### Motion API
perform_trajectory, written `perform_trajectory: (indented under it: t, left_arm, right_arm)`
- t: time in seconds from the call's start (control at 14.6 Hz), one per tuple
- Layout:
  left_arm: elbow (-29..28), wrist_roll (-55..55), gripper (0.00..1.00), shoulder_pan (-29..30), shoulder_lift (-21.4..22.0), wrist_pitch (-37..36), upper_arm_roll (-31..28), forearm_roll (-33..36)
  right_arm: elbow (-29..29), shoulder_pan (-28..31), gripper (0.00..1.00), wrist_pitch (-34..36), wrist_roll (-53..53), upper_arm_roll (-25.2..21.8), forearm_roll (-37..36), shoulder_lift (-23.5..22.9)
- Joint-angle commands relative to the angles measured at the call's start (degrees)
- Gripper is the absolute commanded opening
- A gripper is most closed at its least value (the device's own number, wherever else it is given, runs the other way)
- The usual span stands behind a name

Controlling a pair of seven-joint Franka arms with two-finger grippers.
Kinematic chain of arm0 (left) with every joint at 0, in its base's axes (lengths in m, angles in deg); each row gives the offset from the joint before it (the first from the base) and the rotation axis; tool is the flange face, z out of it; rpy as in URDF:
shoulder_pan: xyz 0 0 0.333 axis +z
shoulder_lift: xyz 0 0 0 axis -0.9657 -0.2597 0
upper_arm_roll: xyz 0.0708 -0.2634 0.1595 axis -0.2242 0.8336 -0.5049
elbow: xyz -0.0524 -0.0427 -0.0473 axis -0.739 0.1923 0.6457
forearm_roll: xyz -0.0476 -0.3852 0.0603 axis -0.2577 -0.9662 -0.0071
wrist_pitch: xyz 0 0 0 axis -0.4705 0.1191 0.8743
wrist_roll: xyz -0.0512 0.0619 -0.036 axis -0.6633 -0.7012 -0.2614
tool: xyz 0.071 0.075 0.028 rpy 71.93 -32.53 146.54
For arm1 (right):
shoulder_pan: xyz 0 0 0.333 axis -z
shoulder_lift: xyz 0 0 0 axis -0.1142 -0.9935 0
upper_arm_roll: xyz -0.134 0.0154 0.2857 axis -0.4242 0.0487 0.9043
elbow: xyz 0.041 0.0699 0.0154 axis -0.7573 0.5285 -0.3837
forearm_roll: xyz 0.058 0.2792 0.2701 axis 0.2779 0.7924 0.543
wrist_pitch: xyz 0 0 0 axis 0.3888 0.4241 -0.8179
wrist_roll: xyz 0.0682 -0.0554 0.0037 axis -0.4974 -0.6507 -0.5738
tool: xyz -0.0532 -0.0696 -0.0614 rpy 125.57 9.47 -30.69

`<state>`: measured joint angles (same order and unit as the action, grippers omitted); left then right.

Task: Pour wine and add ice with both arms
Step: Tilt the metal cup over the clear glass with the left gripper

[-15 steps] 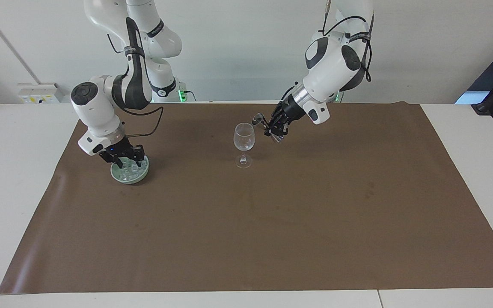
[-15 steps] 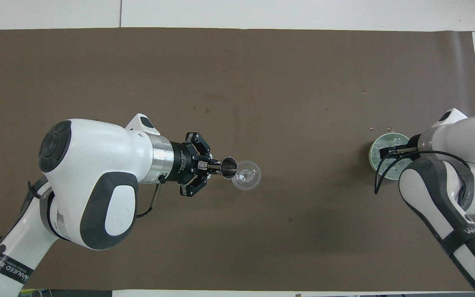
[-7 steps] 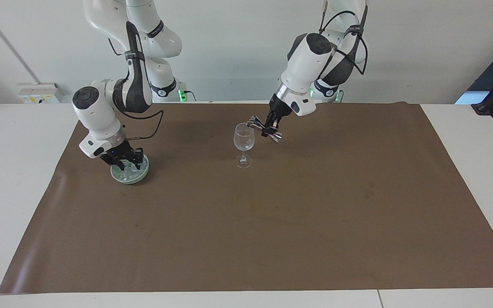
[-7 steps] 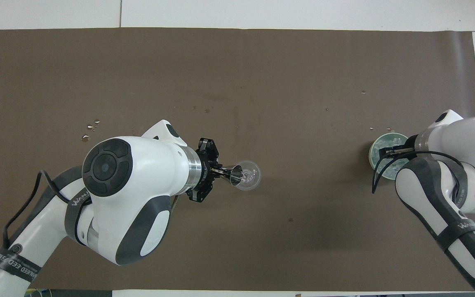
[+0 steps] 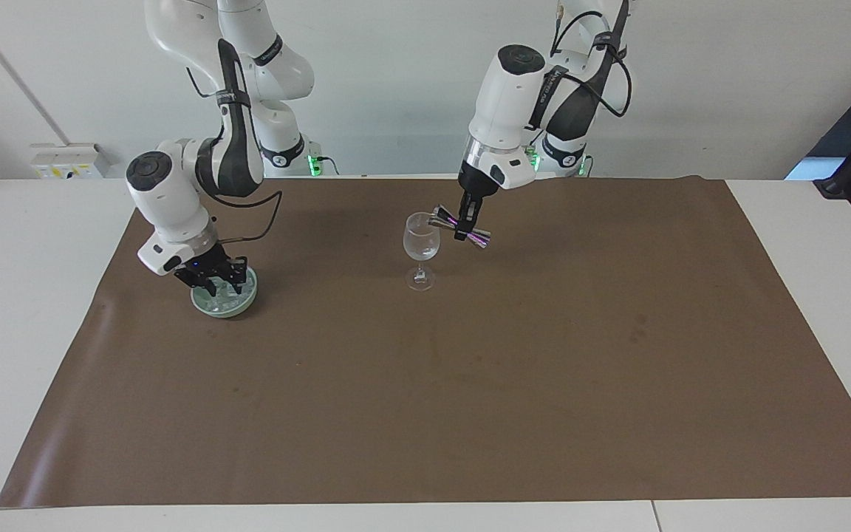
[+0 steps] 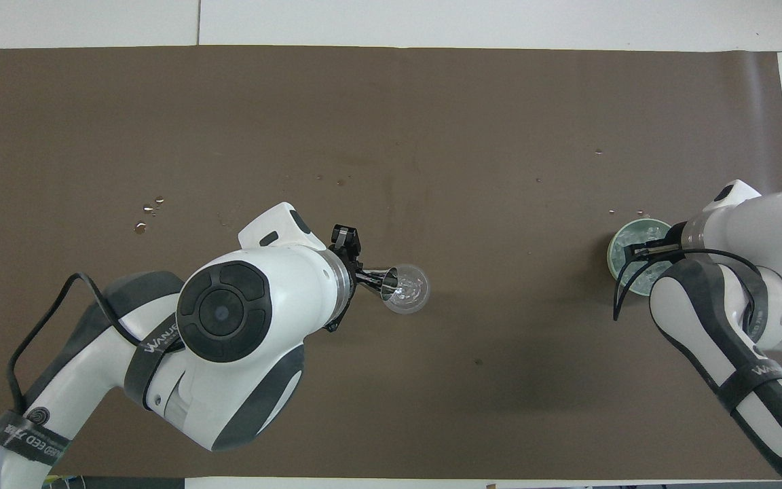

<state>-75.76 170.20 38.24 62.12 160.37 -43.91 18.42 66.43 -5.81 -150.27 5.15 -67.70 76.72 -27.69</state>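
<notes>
A clear wine glass (image 5: 421,247) stands on the brown mat (image 5: 470,384) near its middle; it also shows in the overhead view (image 6: 410,291). My left gripper (image 5: 465,219) points down and is shut on the waist of a metal double-cone jigger (image 5: 461,227). The jigger lies almost level, one mouth at the glass's rim (image 6: 385,280). My right gripper (image 5: 213,279) is down in a pale green dish (image 5: 243,303) at the right arm's end. The dish holds clear ice cubes (image 5: 224,298). In the overhead view the right arm covers part of the dish (image 6: 616,252).
The brown mat covers most of the white table (image 5: 26,295). A few small droplets (image 6: 149,206) lie on the mat toward the left arm's end, farther from the robots than the glass.
The left arm's wrist has swung upright over the jigger, which has tipped further toward the glass. The right gripper has stayed at the dish.
</notes>
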Motion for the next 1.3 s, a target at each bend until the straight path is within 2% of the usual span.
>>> perform_trajectory:
  t: [0.0, 0.14, 0.41, 0.55, 0.68, 0.89, 1.23]
  left_arm:
    - [0.8, 5.4, 0.0, -2.0, -0.4, 1.6, -0.7, 6.4]
    - [0.8, 8.5, 0.0, -3.0, -0.4, 2.0, -0.7, 11.2]
    - [0.8, 9.1, 0.0, -4.3, -0.2, 1.6, -0.7, 16.6]
    - [0.4, 9.2, 0.0, -5.5, 0.1, 1.5, -0.7, 18.8]
    - [0.4, 9.3, 0.0, -6.2, 0.2, 1.4, -0.8, 19.8]
    - [0.3, 10.5, 0.0, -7.1, 0.4, 1.1, -0.7, 24.4]
    - [0.2, 10.5, 0.0, -7.5, 0.5, 0.1, -0.7, 26.3]
  right_arm:
    - [0.0, 0.4, 0.54, 1.6, -1.4, 0.3, 0.4, 0.3]
    - [-0.1, 0.1, 0.54, 2.0, -1.4, 0.3, 0.4, 0.4]
    - [-0.1, 0.4, 0.5, 2.0, -2.0, 0.3, 0.4, 0.4]
    - [0.1, 0.5, 0.46, 1.9, -2.6, 0.3, 0.4, 0.4]
    - [0.2, 0.5, 0.4, 1.9, -2.7, 0.3, 0.4, 0.5]
    - [0.3, 0.5, 0.37, 1.9, -2.6, 0.3, 0.4, 0.5]
    - [0.3, 0.3, 0.36, 1.9, -2.6, 0.3, 0.4, 0.6]
